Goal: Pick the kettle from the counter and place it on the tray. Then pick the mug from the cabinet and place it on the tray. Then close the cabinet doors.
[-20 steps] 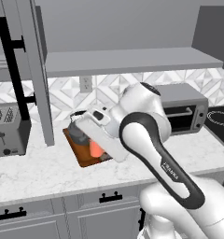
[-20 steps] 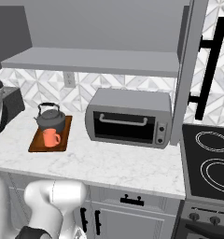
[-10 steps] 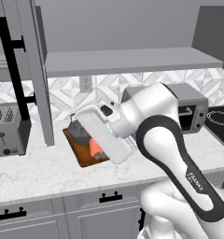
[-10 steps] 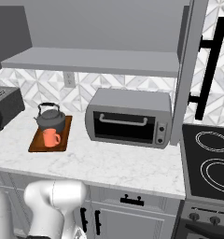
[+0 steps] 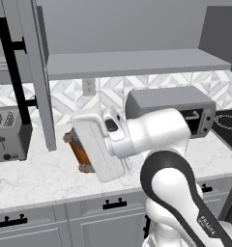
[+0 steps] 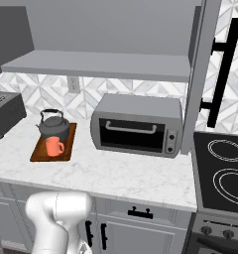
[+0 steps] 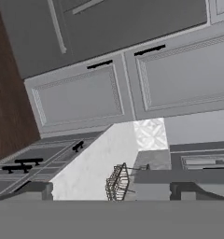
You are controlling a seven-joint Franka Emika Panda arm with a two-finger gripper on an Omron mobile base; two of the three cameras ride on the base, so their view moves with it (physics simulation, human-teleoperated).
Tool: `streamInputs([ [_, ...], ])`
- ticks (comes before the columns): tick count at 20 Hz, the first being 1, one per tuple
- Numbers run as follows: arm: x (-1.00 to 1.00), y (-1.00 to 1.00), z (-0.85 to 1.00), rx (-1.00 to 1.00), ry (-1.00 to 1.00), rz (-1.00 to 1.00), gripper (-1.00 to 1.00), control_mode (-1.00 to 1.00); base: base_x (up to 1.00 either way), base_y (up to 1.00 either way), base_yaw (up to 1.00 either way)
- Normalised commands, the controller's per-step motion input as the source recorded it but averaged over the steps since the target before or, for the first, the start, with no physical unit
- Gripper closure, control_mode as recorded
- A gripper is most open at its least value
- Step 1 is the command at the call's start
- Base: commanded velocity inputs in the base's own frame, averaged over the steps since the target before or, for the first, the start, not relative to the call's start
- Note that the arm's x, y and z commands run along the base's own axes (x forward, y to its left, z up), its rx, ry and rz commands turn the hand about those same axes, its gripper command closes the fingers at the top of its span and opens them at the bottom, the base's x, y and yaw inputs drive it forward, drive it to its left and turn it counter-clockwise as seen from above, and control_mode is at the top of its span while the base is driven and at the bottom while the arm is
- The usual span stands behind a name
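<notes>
Reddish-brown wood of the tray (image 6: 41, 155) lies on the counter (image 6: 116, 173) near the backsplash, left of the toaster oven (image 6: 137, 125). On it the kettle (image 6: 54, 127) stands at the back and the orange mug (image 6: 54, 147) just in front, almost touching. Bare marble runs from the tray to the counter's front edge. Both cabinet doors (image 5: 36, 72) stand swung out. The gripper (image 7: 109, 189) has its fingers spread wide, holding nothing.
</notes>
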Motion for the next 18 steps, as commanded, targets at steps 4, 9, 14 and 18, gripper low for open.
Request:
streamInputs([
  [4, 0.0, 0.44, 0.57, 0.03, -0.09, 0.0, -1.0, -1.0, 0.0, 0.0, 0.0],
  [9, 0.03, 0.46, 0.44, 0.0, -0.06, 0.0, -1.0, -1.0, 0.0, 0.0, 0.0],
  [14, 0.11, 0.57, 0.28, 0.02, -0.01, 0.0, -1.0, -1.0, 0.0, 0.0, 0.0],
  [18, 0.14, 0.54, 0.18, 0.04, -0.02, -0.14, -1.0, -1.0, 0.0, 0.0, 0.0],
])
